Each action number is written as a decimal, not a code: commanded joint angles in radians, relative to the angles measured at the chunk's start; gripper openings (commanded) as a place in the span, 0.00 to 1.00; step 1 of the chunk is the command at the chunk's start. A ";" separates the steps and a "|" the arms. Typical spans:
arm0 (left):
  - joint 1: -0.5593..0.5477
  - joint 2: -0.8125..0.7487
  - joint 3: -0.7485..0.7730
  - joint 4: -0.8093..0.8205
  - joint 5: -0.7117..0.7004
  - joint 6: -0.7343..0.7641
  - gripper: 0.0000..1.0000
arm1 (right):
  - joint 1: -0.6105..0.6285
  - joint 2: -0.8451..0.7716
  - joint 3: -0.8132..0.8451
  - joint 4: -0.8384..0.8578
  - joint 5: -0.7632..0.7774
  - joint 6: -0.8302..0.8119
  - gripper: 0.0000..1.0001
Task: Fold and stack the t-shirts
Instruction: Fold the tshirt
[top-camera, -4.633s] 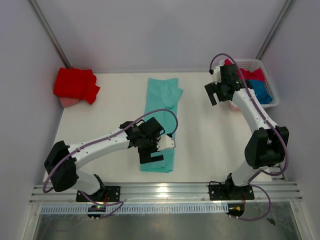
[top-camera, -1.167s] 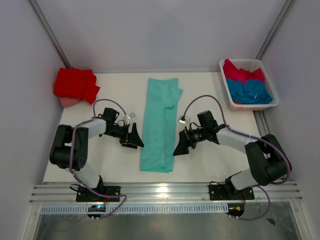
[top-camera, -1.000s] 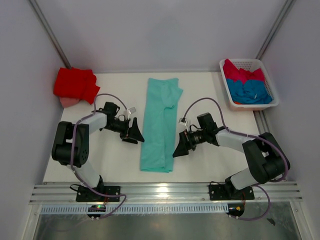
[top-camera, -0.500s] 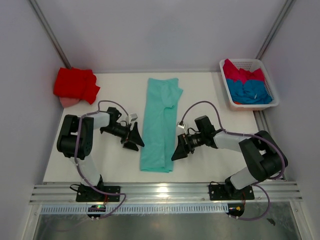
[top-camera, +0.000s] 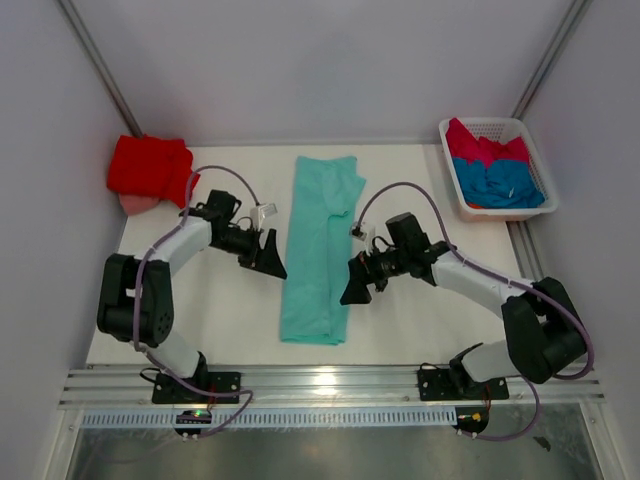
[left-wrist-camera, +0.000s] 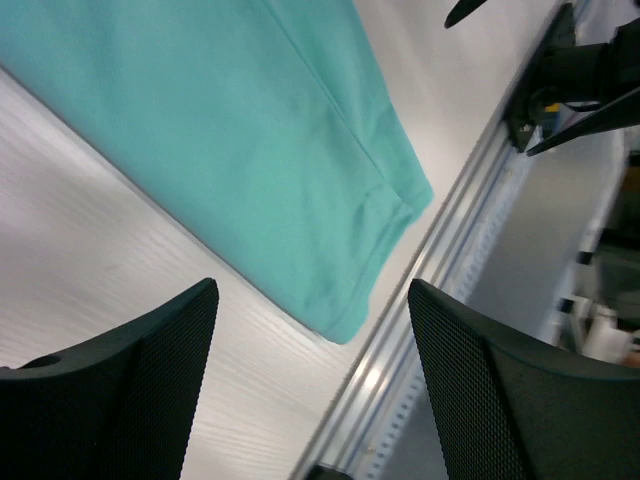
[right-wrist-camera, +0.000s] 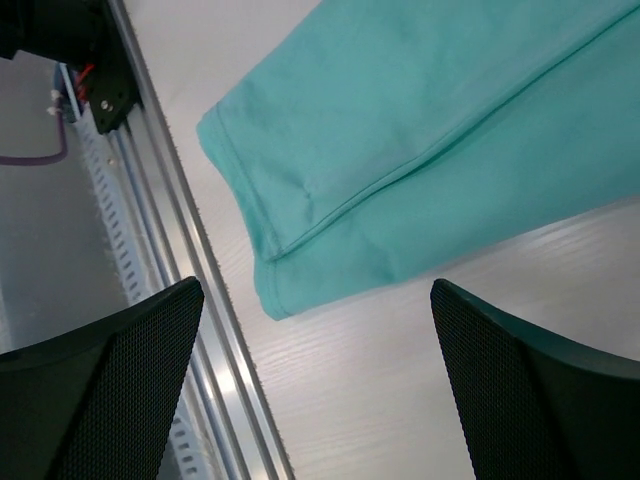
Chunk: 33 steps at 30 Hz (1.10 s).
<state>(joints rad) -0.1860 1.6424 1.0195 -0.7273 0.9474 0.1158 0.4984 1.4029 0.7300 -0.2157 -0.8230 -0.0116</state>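
Left wrist view has the left gripper (left-wrist-camera: 315, 395) with its fingers spread wide and nothing between them, hovering just off the left edge of the mint-teal t-shirt (left-wrist-camera: 230, 130), whose near hem corner lies ahead of the gap. The right gripper (right-wrist-camera: 315, 395) mirrors it on the other side: fingers fully apart, empty, with the opposite hem corner ahead of its gap. Between the two, the mint-teal shirt lies flat on the table (top-camera: 420, 200) as a long narrow strip running away from the arm bases, sides already folded in. The step in hand looks like the crosswise fold. That likely calls for both grippers to drop onto the near hem, one at each corner, pinch through every layer, then lift together and carry the hem toward the far end without letting the strip twist. Farther out, a red t-shirt (top-camera: 150, 168) sits bunched at the far left corner, and the blue t-shirt (top-camera: 505, 182) and crimson-pink t-shirt (top-camera: 485, 148) wait in the white basket (top-camera: 452, 178) at far right.
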 joint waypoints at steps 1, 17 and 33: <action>-0.058 -0.104 0.088 -0.063 -0.175 0.169 0.79 | 0.003 -0.060 0.117 -0.152 0.175 -0.134 0.99; -0.526 -0.389 -0.122 -0.107 -0.662 0.334 0.77 | 0.259 -0.271 -0.007 -0.249 0.807 -0.436 0.99; -0.785 -0.356 -0.202 0.015 -0.863 0.298 0.76 | 0.165 -0.308 -0.049 -0.040 1.042 -0.423 0.99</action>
<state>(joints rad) -0.9298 1.2648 0.8303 -0.7803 0.1497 0.4171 0.7254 1.1061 0.6178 -0.3470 0.1192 -0.4736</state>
